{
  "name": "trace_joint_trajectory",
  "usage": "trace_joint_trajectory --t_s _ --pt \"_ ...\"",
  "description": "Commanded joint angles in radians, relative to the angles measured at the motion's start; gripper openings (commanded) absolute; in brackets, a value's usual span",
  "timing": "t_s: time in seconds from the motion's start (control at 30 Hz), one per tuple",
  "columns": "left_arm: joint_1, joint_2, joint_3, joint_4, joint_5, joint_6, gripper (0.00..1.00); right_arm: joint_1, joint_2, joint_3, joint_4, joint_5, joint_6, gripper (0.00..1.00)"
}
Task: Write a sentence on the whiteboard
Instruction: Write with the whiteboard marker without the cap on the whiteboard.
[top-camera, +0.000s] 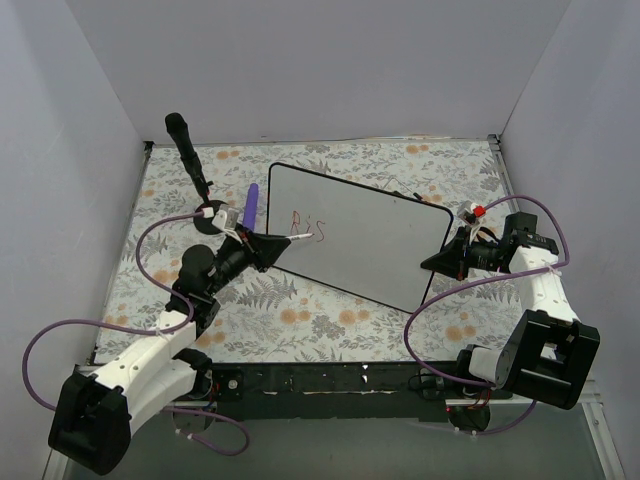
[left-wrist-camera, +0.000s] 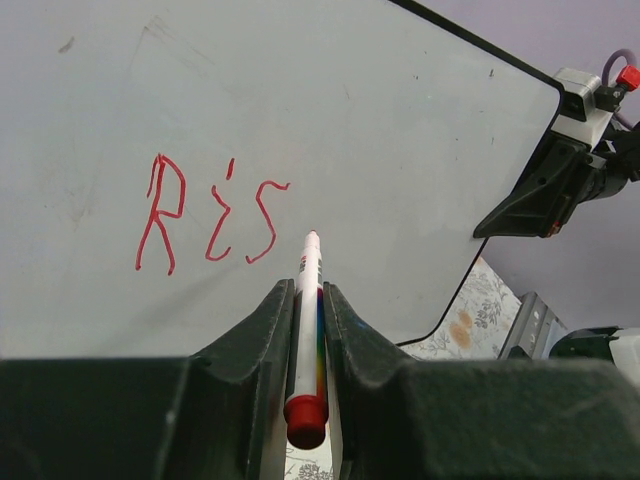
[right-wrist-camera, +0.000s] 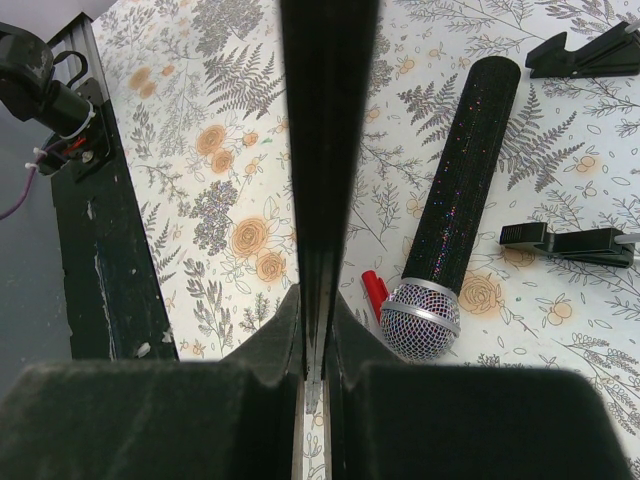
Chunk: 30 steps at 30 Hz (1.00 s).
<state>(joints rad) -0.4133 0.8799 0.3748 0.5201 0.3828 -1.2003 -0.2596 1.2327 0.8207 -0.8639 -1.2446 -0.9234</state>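
Observation:
The whiteboard (top-camera: 370, 240) is held slanted over the middle of the floral table. In the right wrist view it shows only as a dark edge-on strip (right-wrist-camera: 325, 120). Red letters of the sentence (left-wrist-camera: 212, 212) read "Ris" near the board's left end (top-camera: 305, 226). My left gripper (left-wrist-camera: 308, 290) is shut on a white marker (left-wrist-camera: 308, 330) with a red end. The marker's tip hovers just right of the last letter. In the top view the left gripper (top-camera: 272, 248) hangs over the board's left edge. My right gripper (right-wrist-camera: 318, 300) is shut on the board's right rim (top-camera: 445, 262).
A black glitter microphone (right-wrist-camera: 455, 210) lies on the table with a red cap (right-wrist-camera: 373, 292) by its mesh head, under the board (top-camera: 190, 160). A purple object (top-camera: 252, 205) lies near the board's far-left corner. Small black pieces (right-wrist-camera: 565, 240) lie beyond the microphone. Walls enclose three sides.

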Motion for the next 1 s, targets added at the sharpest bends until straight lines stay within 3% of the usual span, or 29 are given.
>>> trace_joint_trajectory --t_s 0.0,0.47,0.97 --pt "0.007 -0.024 -0.027 0.046 0.011 -0.051 0.0 0.013 -0.009 0.02 0.008 0.03 -0.04 0.01" --pt "0.005 0.096 -0.057 0.19 0.123 -0.136 0.0 0.013 -0.009 0.021 0.008 0.028 -0.04 0.01" --pt "-0.038 0.221 0.021 0.23 0.084 -0.116 0.0 0.014 -0.01 0.021 0.008 0.031 -0.04 0.01"
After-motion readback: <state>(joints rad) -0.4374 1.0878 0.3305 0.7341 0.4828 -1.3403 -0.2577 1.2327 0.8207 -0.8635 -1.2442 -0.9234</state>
